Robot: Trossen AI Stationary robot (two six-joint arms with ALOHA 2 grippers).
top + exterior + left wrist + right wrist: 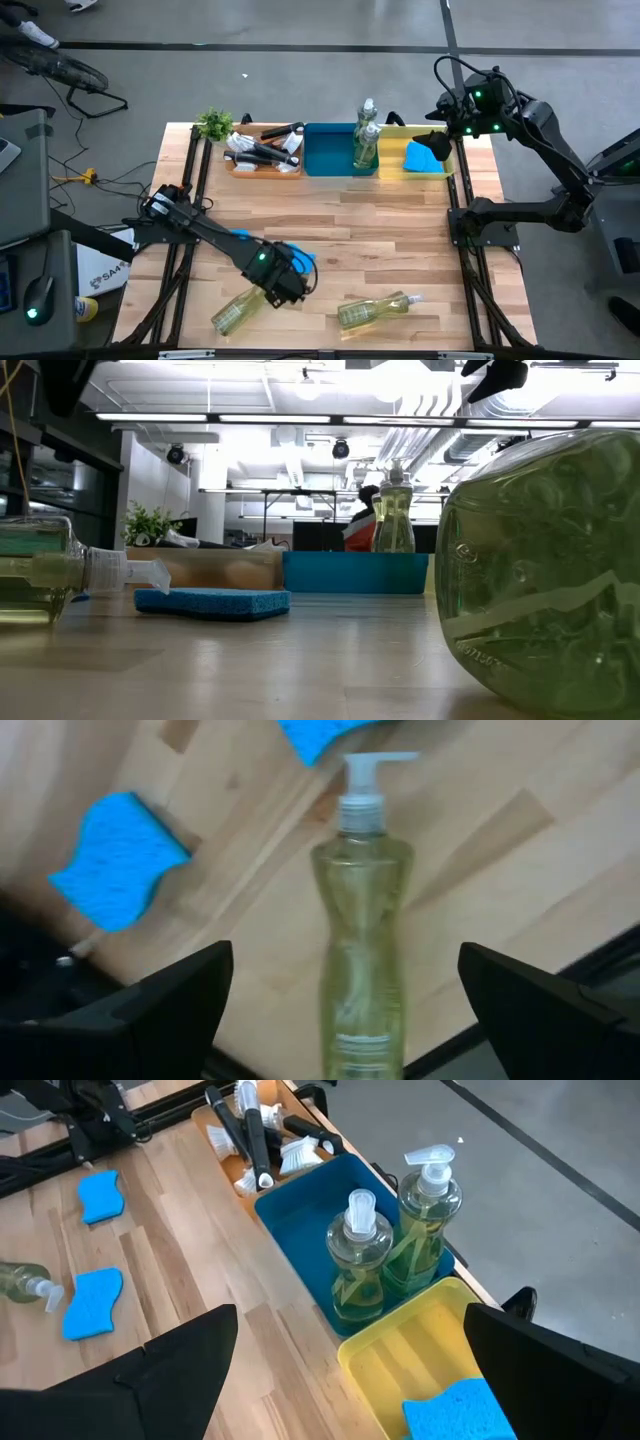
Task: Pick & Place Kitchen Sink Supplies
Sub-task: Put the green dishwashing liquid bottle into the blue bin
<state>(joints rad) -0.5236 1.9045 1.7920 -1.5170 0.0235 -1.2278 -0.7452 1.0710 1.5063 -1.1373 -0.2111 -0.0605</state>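
The bottle [240, 311] under the left arm lies flat on the wooden table [380, 250], near the front edge on the left side. Its long axis runs diagonally: the base points to the near-left corner and the pump to the far right, under the left gripper [285, 285]. In the left wrist view this bottle [362, 930] lies centred between the two dark fingers [170, 1005], which stand wide apart and touch nothing, so the gripper is released. The fingers are still well above the bottle, so I judge that they must go down before closing to take it across its width.

A second bottle [372, 311] lies just to the right, also on its side, with the pump toward the right. Two blue sponges [92, 1302] lie on the table near the left arm. The left arm is clearly the nearer one to all of these.

At the far edge stand the bins: the blue bin [325, 150] with two upright bottles [390, 1255], the yellow bin [425, 1345] with one sponge, and the wooden tray [262, 165] with brushes. The right gripper [437, 142] hovers over the yellow bin, jaws wide and holding nothing.
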